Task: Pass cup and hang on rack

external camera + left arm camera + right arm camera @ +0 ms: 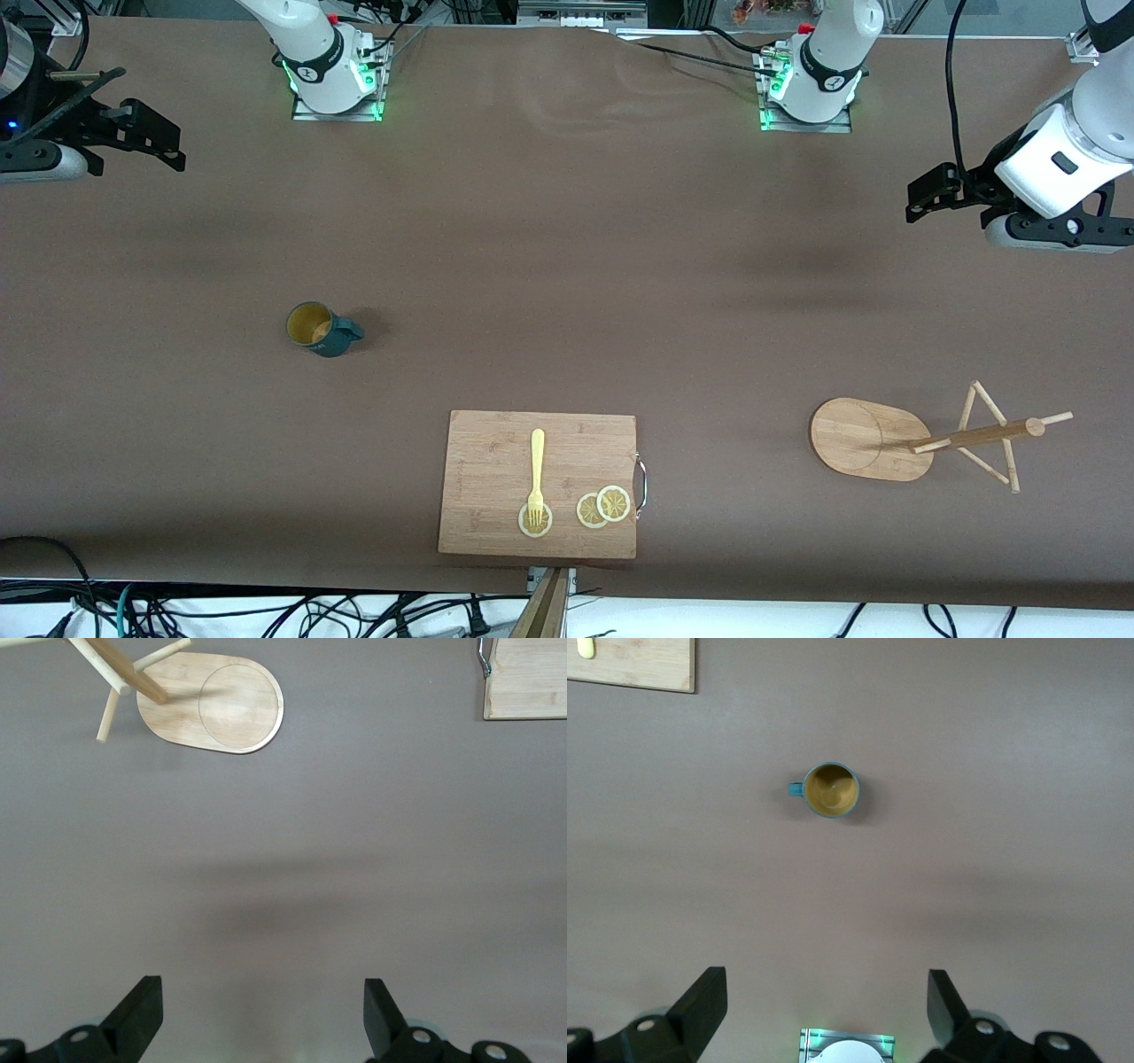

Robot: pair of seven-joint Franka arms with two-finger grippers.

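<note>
Teal cup upright twd right arm's end; bamboo rack upright, well apart.

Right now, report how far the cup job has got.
Nothing looks done. The cup stands on the table toward the right arm's end, the rack bare toward the left arm's end. The right gripper and left gripper hang open and empty. Left: pick up, pass, hang.

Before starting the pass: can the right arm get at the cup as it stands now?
Probably yes. The cup stands upright alone on bare table at the right arm's end; the right hand is open above it, nothing between.
</note>
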